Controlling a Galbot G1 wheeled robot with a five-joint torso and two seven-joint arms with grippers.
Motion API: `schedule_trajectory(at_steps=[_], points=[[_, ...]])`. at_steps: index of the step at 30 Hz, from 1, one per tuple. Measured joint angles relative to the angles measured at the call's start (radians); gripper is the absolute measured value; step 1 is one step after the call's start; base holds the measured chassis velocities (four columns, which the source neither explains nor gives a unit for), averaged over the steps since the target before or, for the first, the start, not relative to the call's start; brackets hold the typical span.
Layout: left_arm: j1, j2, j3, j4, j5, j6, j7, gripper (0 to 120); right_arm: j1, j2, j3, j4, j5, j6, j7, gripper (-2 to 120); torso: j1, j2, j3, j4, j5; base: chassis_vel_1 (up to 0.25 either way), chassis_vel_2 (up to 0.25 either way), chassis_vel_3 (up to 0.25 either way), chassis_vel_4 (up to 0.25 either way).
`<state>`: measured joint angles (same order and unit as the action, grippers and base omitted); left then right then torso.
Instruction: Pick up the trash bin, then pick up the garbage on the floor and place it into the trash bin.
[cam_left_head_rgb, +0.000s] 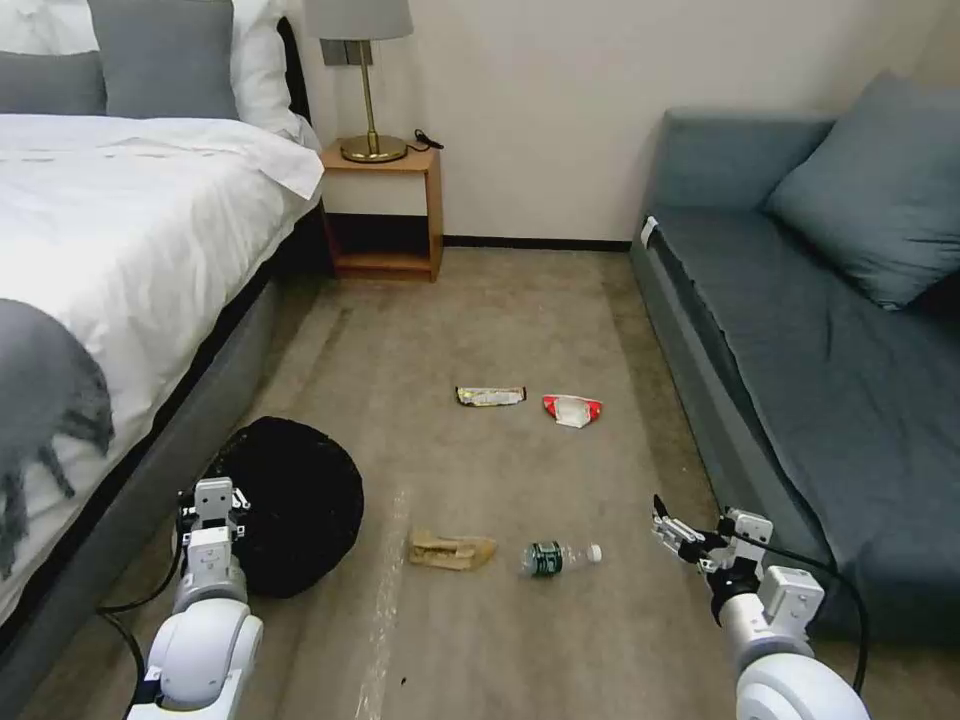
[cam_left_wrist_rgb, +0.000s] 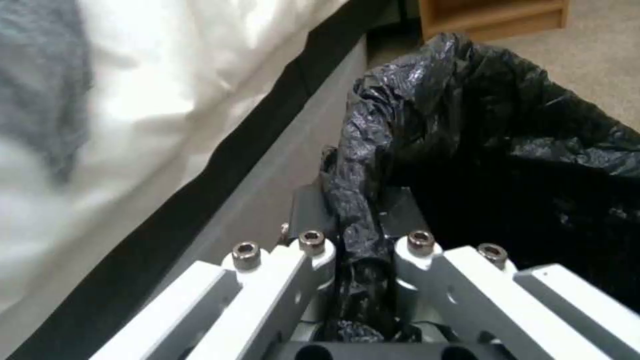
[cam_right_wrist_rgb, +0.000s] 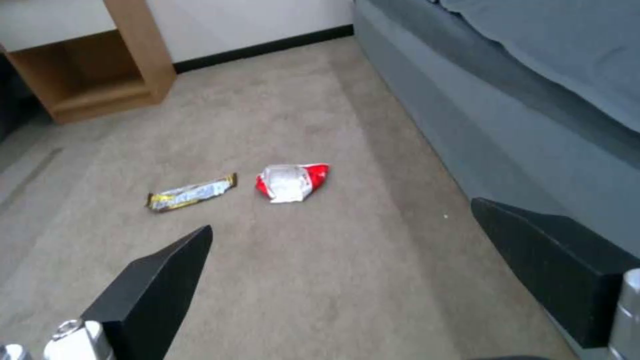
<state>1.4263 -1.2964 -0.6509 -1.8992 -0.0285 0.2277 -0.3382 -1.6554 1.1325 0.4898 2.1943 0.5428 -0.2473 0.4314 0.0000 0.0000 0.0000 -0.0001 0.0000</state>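
Left gripper (cam_left_wrist_rgb: 363, 250): fingers clamped on bin (cam_left_head_rgb: 290, 505) rim, beside bed | Right gripper (cam_left_head_rgb: 680, 535): fingers spread, empty, above floor near sofa | Bottle (cam_left_head_rgb: 558, 557): nearest garbage, lies toward the robot's left of right fingers, long axis crosswise; right arm nearer.

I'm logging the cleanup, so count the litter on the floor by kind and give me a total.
Wrappers: 2, the long snack wrapper and the red-white wrapper
Paper bags: 1, the paper bag
Bottles: 1, the bottle
Total: 4
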Motion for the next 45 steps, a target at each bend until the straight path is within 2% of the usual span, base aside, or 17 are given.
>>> schedule_trajectory(at_steps=[13,17,18,21,24,27,29,30,32,35,37,38,40,41,42,45], points=[[-0.006,-0.002,0.006,-0.01,0.003,-0.004,0.005,5,-0.002,0.0,-0.017,-0.018,-0.047,0.012,-0.026,100,0.0,0.0,0.0,-0.0003,0.0,-0.146,0.137,0.144,-0.141],[-0.01,0.016,0.015,-0.011,0.003,-0.009,0.009,5,0.044,-0.086,-0.005,-0.023,-0.054,-0.059,-0.121,100,0.0,0.0,0.0,0.0,0.0001,-0.09,0.104,0.1,-0.081],[-0.01,0.016,0.015,-0.011,0.003,-0.009,0.009,5,0.044,-0.086,-0.005,-0.023,-0.054,-0.059,-0.121,100,0.0,0.0,0.0,0.0,0.0001,-0.063,0.093,0.084,-0.056],[-0.012,0.027,0.02,-0.019,0.01,-0.011,0.013,5,0.125,-0.176,-0.019,-0.048,-0.046,-0.102,-0.171,100,0.0,0.0,0.0,0.0001,0.0001,-0.021,0.01,0.014,-0.019],[-0.009,0.028,0.02,-0.027,0.015,-0.011,0.014,5,0.163,-0.209,-0.038,-0.06,-0.029,-0.122,-0.191,100,0.0,0.0,0.0,0.0001,0.0001,0.0,0.0,0.0,0.0],[0.01,0.022,0.028,-0.065,0.032,-0.011,0.014,5,0.269,-0.287,-0.124,-0.087,0.017,-0.168,-0.256,100,0.0,0.0,0.0,0.0003,0.0002,0.0,0.0,0.0,0.0],[0.015,0.018,0.03,-0.072,0.035,-0.011,0.014,5,0.289,-0.301,-0.147,-0.093,0.025,-0.172,-0.268,100,0.0,0.0,0.0,0.0001,0.0003,0.0,0.0,0.0,0.0],[0.024,0.01,0.032,-0.088,0.045,-0.01,0.014,5,0.336,-0.332,-0.207,-0.107,0.048,-0.18,-0.282,100,0.0,0.0,0.0,-0.0003,-0.0001,0.0,0.0,0.0,0.0],[0.03,0.004,0.035,-0.098,0.053,-0.01,0.014,5,0.371,-0.352,-0.248,-0.116,0.063,-0.188,-0.291,100,0.0,0.0,0.0,0.0005,0.0002,0.0,0.0,0.0,0.0],[0.04,-0.004,0.071,-0.124,0.095,-0.009,0.014,5,0.459,-0.423,-0.363,-0.149,0.071,-0.203,-0.373,100,0.0,0.0,0.0,0.0007,0.0002,0.0,0.0,0.0,0.0],[0.034,-0.002,0.087,-0.125,0.108,-0.009,0.014,5,0.46,-0.427,-0.369,-0.152,0.069,-0.206,-0.385,100,0.0,0.0,0.0,0.0006,0.0001,0.0,0.0,0.0,0.0],[0.033,-0.003,0.104,-0.13,0.127,-0.01,0.014,5,0.473,-0.424,-0.393,-0.165,0.068,-0.216,-0.397,100,0.0,0.0,0.0,-0.0013,-0.0007,0.0,0.0,0.0,0.0],[0.055,-0.015,0.107,-0.148,0.143,-0.016,0.015,4,0.528,-0.403,-0.469,-0.205,0.068,-0.233,-0.412,100,0.0,0.0,0.0,-0.0011,0.0004,0.0,0.0,0.0,0.0],[0.075,-0.024,0.106,-0.159,0.153,-0.022,0.016,4,0.566,-0.387,-0.529,-0.238,0.058,-0.238,-0.421,100,0.0,0.0,0.0,-0.0003,0.0001,0.0,0.0,0.0,0.0],[0.075,-0.024,0.106,-0.159,0.153,-0.022,0.016,4,0.566,-0.387,-0.529,-0.238,0.058,-0.238,-0.421,100,0.0,0.0,0.0,-0.0003,0.0001,0.0,0.0,0.0,0.0],[0.114,-0.045,0.095,-0.186,0.185,-0.041,0.015,4,0.636,-0.334,-0.66,-0.311,0.023,-0.236,-0.436,100,0.0,0.0,0.0,0.0004,0.0004,0.0,0.0,0.0,0.0]])
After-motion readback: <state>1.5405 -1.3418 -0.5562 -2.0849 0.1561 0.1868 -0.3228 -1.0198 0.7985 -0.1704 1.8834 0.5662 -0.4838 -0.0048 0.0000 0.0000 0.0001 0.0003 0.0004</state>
